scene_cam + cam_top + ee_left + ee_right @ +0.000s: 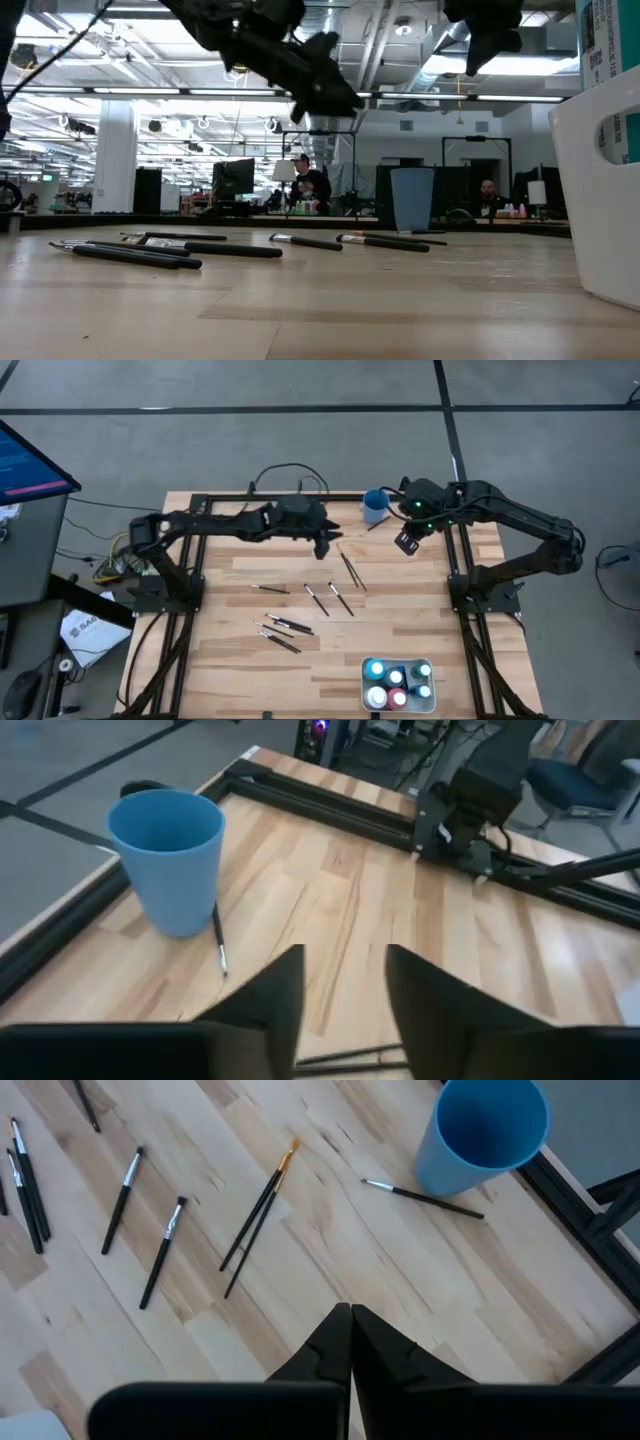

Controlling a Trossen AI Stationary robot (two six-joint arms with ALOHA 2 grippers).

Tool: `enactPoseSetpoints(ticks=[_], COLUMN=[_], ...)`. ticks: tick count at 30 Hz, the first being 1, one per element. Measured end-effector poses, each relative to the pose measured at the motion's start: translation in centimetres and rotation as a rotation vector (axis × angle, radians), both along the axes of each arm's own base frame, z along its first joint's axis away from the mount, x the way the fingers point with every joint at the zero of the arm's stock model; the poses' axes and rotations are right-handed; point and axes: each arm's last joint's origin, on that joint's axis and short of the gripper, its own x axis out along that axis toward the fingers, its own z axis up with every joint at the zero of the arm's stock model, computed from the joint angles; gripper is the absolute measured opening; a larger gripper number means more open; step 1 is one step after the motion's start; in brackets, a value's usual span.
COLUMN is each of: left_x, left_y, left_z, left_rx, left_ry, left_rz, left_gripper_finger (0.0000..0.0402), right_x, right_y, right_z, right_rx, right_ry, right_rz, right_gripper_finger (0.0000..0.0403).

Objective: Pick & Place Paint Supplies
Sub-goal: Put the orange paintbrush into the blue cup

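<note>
Left end effector point(325, 547) parted, right point(407, 542) closed

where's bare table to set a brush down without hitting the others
Bare wood lies along the table's near-left corner, left of the white tray of paint bottles, and between the tray and the brushes. Another free strip runs under the left gripper, toward the blue cup. The middle is crowded with brushes.

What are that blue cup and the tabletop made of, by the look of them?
The blue cup looks like plastic: one even colour, smooth matte wall, thin rim. The tabletop looks like wood, probably butcher-block: pale glued strips with visible grain and a slight sheen. Its edge frame seems to be black metal rail.
</note>
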Motion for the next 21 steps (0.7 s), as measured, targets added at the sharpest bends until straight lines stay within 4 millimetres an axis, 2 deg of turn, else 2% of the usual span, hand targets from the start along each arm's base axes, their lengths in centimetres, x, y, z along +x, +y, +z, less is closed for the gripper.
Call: enactPoseSetpoints(ticks=[4,7,10,12,16,21], left_x=[2.0,3.2,4.4,5.4,7.1,8.4], left_y=[-0.5,-0.7,-0.3,0.1,0.3,1.2], left_z=[-2.0,-3.3,-3.8,-3.9,-5.2,-5.7], left_rx=[0.022,0.057,0.085,0.082,0.073,0.038], left_ry=[-0.011,0.025,0.034,0.013,0.051,0.129], left_rz=[0.012,0.099,0.165,0.158,0.155,0.211], left_gripper_finger=[0.0194,0.0216,0.0220,0.0220,0.0219,0.0219], right_x=[-0.1,-0.1,-0.1,0.0,-0.1,-0.1], right_y=[0.0,0.1,0.4,0.6,1.3,1.9], right_z=[0.0,0.0,-0.1,-0.1,0.0,-0.1], right_rx=[0.000,0.003,0.005,0.006,0.008,0.012], right_ry=[0.000,0.011,0.018,0.020,0.027,0.047], right_rz=[0.000,0.003,0.017,0.030,0.059,0.092], right_gripper_finger=[0.0000,0.0000,0.0000,0.0000,0.0000,0.0000])
